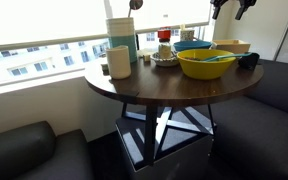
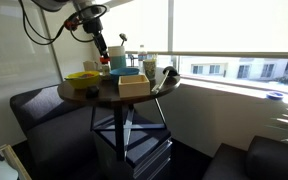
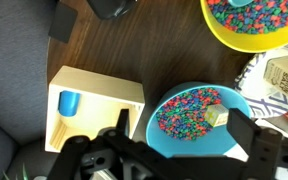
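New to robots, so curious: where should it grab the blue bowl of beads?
Pinch the blue bowl by its rim, coming straight down from above: it sits upright, open-topped, probably too wide to span, with the wooden box close alongside.

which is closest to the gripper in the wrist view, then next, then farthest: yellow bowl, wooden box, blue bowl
1. blue bowl, directly beneath the open gripper.
2. wooden box, just to the left in the view.
3. yellow bowl, at the top right corner.
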